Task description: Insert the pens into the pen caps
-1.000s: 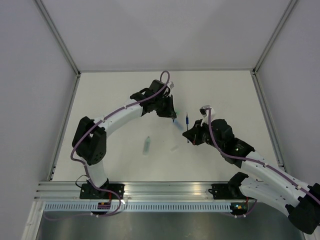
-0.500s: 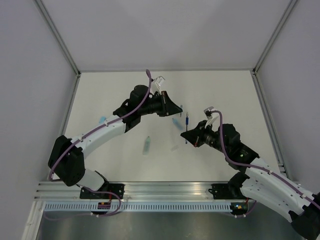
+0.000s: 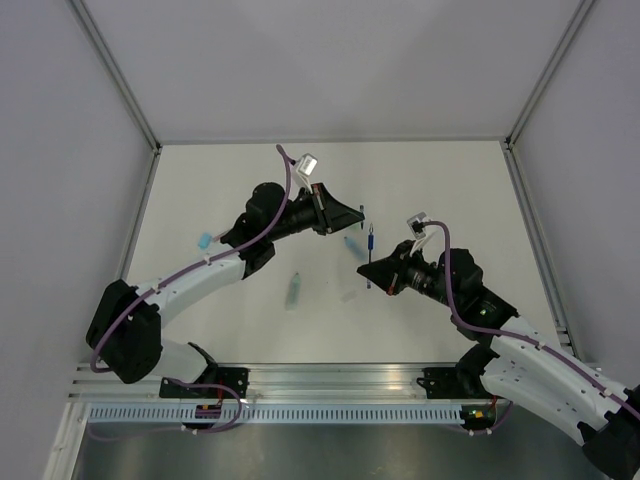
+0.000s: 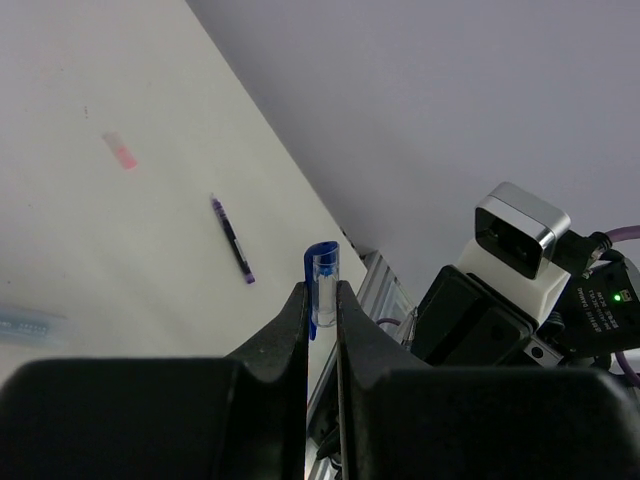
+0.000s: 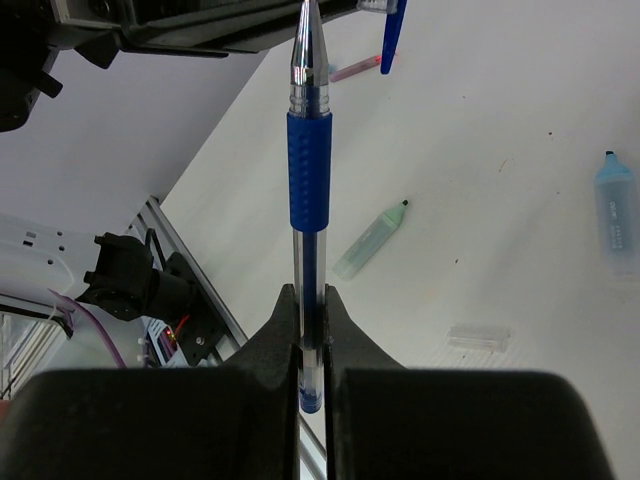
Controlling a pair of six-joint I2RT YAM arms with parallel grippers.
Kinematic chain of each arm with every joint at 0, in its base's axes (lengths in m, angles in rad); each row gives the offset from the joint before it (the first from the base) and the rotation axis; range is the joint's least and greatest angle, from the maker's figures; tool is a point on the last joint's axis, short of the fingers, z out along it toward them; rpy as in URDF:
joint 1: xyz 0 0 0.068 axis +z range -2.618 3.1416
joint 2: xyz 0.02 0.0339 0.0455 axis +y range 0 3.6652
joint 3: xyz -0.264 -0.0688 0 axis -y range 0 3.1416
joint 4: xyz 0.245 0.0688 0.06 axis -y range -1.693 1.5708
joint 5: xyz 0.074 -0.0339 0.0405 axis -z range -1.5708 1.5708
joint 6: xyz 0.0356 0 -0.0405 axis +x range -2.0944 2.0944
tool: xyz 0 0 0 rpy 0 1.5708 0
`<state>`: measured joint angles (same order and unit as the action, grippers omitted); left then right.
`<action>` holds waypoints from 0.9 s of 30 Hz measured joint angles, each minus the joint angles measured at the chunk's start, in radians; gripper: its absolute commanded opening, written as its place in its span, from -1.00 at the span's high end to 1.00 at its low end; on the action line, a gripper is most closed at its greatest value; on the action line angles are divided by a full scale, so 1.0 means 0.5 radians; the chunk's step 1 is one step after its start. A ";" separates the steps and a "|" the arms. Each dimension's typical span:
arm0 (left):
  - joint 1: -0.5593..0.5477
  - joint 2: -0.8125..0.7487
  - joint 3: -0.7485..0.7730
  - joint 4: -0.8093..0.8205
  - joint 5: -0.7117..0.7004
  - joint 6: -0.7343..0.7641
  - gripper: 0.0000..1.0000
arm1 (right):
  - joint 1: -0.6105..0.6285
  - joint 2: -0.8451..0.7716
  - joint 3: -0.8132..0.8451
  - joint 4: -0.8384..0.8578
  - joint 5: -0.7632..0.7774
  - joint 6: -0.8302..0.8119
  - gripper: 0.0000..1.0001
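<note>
1. Blue pen (image 5: 308, 150) is standing upright in the right gripper (image 5: 308, 300). Fingers are pinching its lower barrel w/ no gap visible, and the clear tip end is sticking out well past the fingertips.
2. In the top view the right gripper (image 3: 372, 277) is holding the blue pen (image 3: 372, 240) above the table (image 3: 450, 180), approx. mid-workspace, w/ the free end pointing away from the arm bases.
3. Left gripper (image 4: 320, 300) is nearly closed, gripping a blue cap (image 4: 322, 285). The cap's clear body is sitting between the fingertips, and its blue clip is showing on the left side.
4. From above, the left gripper (image 3: 352, 216) is hovering w/ the blue cap (image 3: 362, 212) poking out at its right end.
5. Cap vs. pen: in the right wrist view the blue cap (image 5: 392, 25) is hanging just right of the pen's tip, near but apart. The top view is also showing a small gap, w/ the pen tip just below-right of the cap.
6. Other items are lying on the table, well apart from both grippers:
   - mint-green tube (image 5: 370, 240), also in the top view (image 3: 294, 290), left of the right gripper
   - light-blue tube (image 5: 615, 215), seen in the top view (image 3: 352, 245) between the two grippers
   - clear cap (image 5: 478, 337), beside the right gripper's fingers
7. Left wrist view is showing a purple pen (image 4: 232, 240) flat on the table beyond the fingertips. A small pink piece (image 4: 120, 150) is lying farther off, upper left.
</note>
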<state>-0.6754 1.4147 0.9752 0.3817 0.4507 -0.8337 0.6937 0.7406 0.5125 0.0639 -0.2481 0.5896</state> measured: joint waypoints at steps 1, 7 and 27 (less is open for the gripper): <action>0.000 -0.008 -0.011 0.014 0.001 0.000 0.95 | 0.001 0.002 0.000 0.007 -0.005 0.005 1.00; 0.000 -0.098 -0.029 0.050 0.000 0.000 0.95 | 0.007 0.052 0.000 0.024 -0.020 0.023 1.00; 0.000 -0.213 -0.063 0.063 -0.009 0.005 0.95 | 0.097 0.115 0.000 0.105 -0.027 0.053 1.00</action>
<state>-0.6754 1.3083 0.9440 0.4133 0.4461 -0.8314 0.7422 0.7982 0.5125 0.1165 -0.2619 0.6163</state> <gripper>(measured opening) 0.154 0.048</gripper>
